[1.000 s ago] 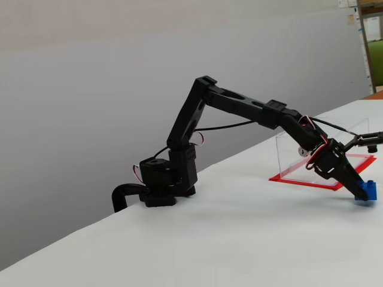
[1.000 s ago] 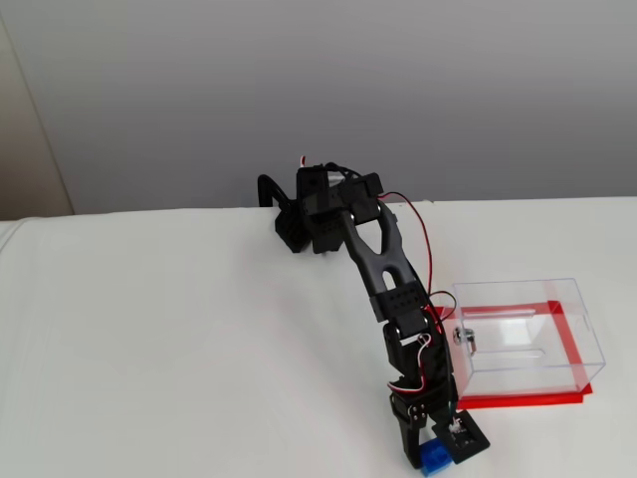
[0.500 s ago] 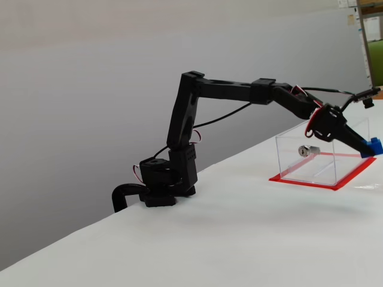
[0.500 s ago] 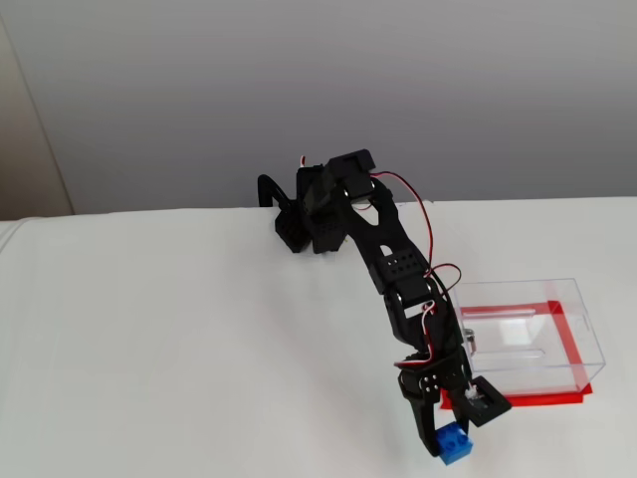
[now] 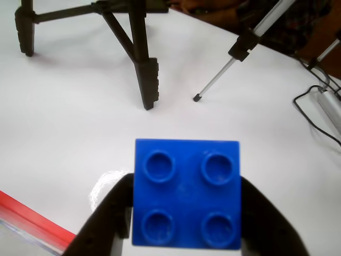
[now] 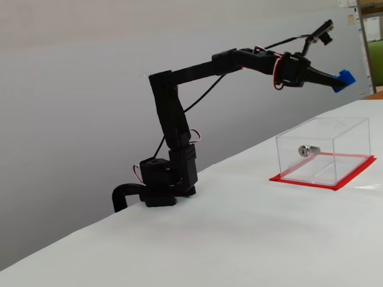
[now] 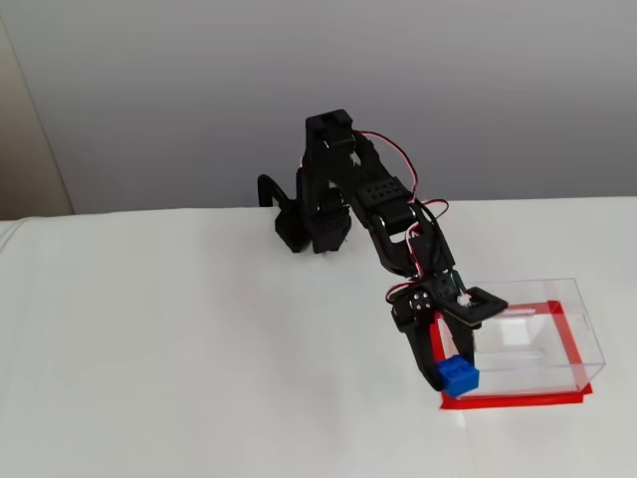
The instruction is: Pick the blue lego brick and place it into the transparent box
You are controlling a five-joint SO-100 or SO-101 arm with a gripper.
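A white table (image 6: 239,239) carries the transparent box (image 6: 326,152), the arm's base (image 6: 161,188) and tripod legs (image 5: 144,69).

blue lego brick (image 5: 186,193): 1 | transparent box (image 6: 324,152): 1 | tripods (image 5: 136,42): 2

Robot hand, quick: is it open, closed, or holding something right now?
Hand: closed on the blue lego brick, held up in the air.

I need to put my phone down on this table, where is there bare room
Bare table lies left of the arm base and gripper in a fixed view. It is crowded at the transparent box, where the blue lego brick hangs, and by the tripod legs.
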